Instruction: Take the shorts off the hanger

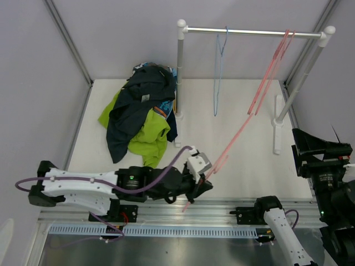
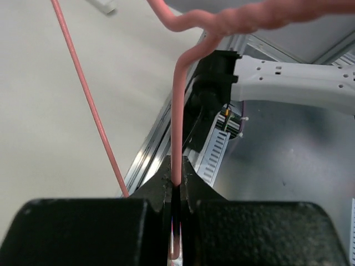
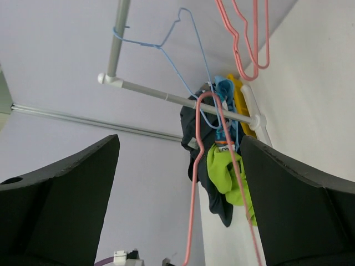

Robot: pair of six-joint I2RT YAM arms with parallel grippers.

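Left gripper [image 2: 176,184] clamped on thin pink wire hanger [image 1: 244,123] slanting away-right toward metal rail [image 1: 249,31]; heaped soft fabric shorts [image 1: 138,111] ahead-left. Right gripper [image 3: 177,183] splayed.

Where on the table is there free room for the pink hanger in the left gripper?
The widest bare patch of the table lies in front right, between the held pink hanger, the rack's right foot and the near rail. A second one lies under the blue hanger. The back left is crowded by the pile of shorts.
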